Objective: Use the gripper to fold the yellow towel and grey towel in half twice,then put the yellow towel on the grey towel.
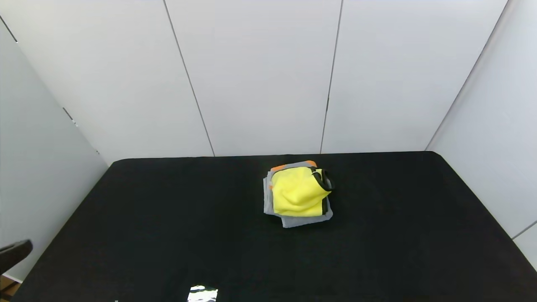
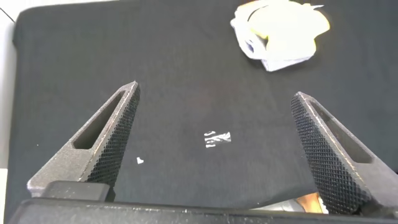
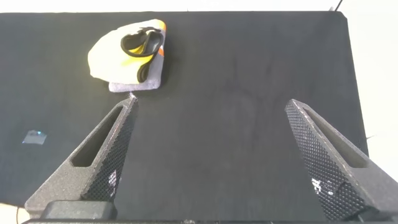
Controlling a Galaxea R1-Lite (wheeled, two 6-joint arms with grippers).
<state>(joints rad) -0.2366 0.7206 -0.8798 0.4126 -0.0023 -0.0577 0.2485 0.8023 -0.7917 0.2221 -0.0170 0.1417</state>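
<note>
The yellow towel (image 1: 298, 191) lies folded into a small bundle on top of the folded grey towel (image 1: 293, 219), near the middle of the table's far half. Grey cloth shows around its left and near sides, with an orange patch at the far edge. Both towels also show in the left wrist view, yellow towel (image 2: 289, 28) over grey towel (image 2: 280, 61), and in the right wrist view, yellow towel (image 3: 115, 56) over grey towel (image 3: 135, 85). My left gripper (image 2: 215, 94) and right gripper (image 3: 211, 99) are open, empty, and held back from the stack over bare cloth.
The table (image 1: 168, 218) is covered with black cloth and enclosed by pale wall panels on three sides. A shiny scrap of tape (image 1: 202, 293) lies near the front edge, and a small white fleck (image 2: 140, 160) lies close to it. A dark part of the left arm (image 1: 14, 251) shows at the left edge.
</note>
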